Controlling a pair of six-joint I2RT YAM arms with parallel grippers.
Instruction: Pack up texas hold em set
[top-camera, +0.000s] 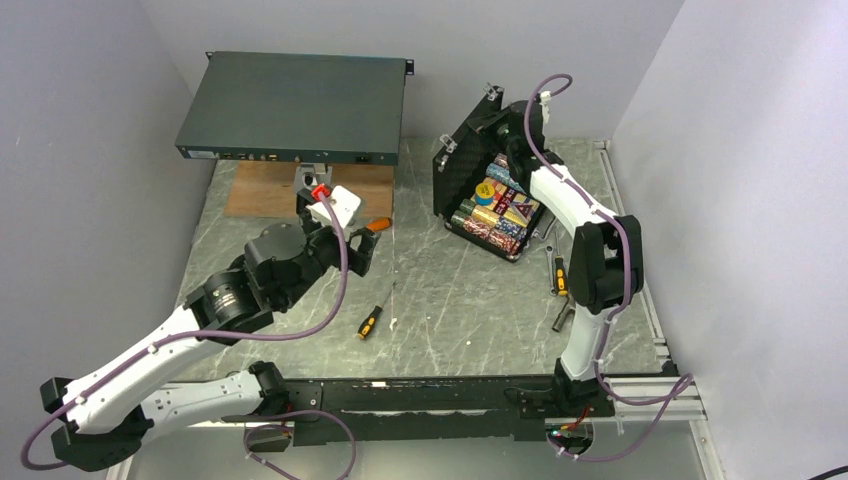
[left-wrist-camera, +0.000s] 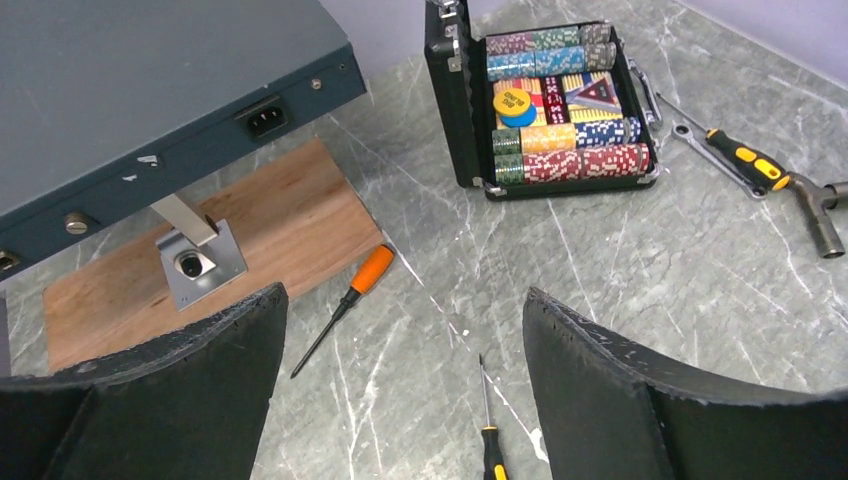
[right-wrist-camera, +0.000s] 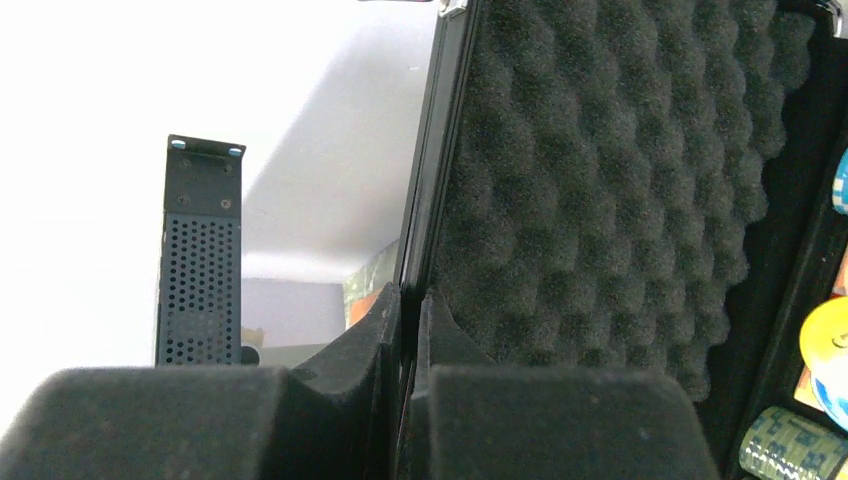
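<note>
two grippers: the right gripper (right-wrist-camera: 408, 300) pinches the rim of the raised lid (right-wrist-camera: 600, 180) of the black case (top-camera: 490, 205), which sits at 1 o'clock on the table (top-camera: 450, 290) with chip rows (left-wrist-camera: 565, 160) inside. the left gripper (left-wrist-camera: 405, 295) hangs spread and empty, the case at its 1 o'clock.

You have one black textured hinged case (left-wrist-camera: 447, 100), one dark-green flat metal rack unit (left-wrist-camera: 130, 90) and three slim screwdrivers (left-wrist-camera: 370, 270) (one orange-handled, two yellow-and-black).

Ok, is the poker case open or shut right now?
Open. The lid of the case stands up, foam exposed, chip rows showing in the base; the right gripper pinches its edge.
</note>
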